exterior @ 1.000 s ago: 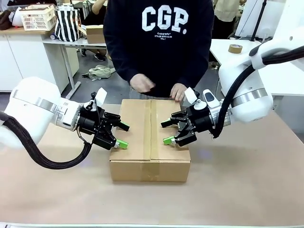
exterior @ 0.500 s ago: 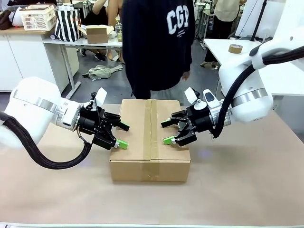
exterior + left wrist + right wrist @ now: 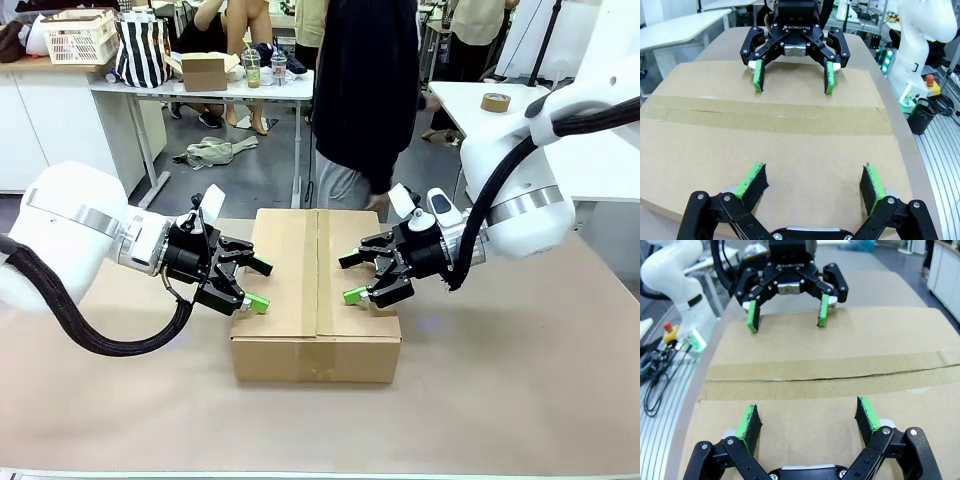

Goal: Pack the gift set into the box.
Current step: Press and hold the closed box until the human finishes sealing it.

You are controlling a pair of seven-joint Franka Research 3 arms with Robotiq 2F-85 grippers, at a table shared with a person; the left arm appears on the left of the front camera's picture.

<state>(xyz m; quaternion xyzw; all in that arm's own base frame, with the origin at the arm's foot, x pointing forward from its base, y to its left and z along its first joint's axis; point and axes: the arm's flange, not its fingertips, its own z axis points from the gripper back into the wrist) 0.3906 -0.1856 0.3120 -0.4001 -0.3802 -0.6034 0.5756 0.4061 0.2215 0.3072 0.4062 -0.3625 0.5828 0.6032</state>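
- The box (image 3: 316, 290) sits mid-table between your two arms, its top flaps down and the tape strip (image 3: 323, 270) running along the middle seam toward you.
- Your left gripper (image 3: 246, 284) hangs at the box's left edge, jaws wide apart and holding nothing. From its wrist camera the green pads (image 3: 754, 181) straddle bare cardboard.
- Your right gripper (image 3: 358, 277) hovers over the right half of the top, jaws likewise spread and empty. Whether its lower pad (image 3: 354, 296) touches the flap, you cannot tell from the front.
- The two grippers face each other across the seam; each wrist view catches the other one beyond the tape, the right gripper (image 3: 792, 74) in the left view and the left gripper (image 3: 786, 311) in the right.
- A person (image 3: 365, 90) stands at the far side, near the back of the box, hands off it.
- I can't point you to the gift set on the table.
- My read: the packing looks done, since the flaps are closed and no gift set is left outside.
- The next move likely calls for the seam to be taped afresh by the person while your arms stay still.
- Watch that the box doesn't slide on the table (image 3: 520, 380) while it is being taped.
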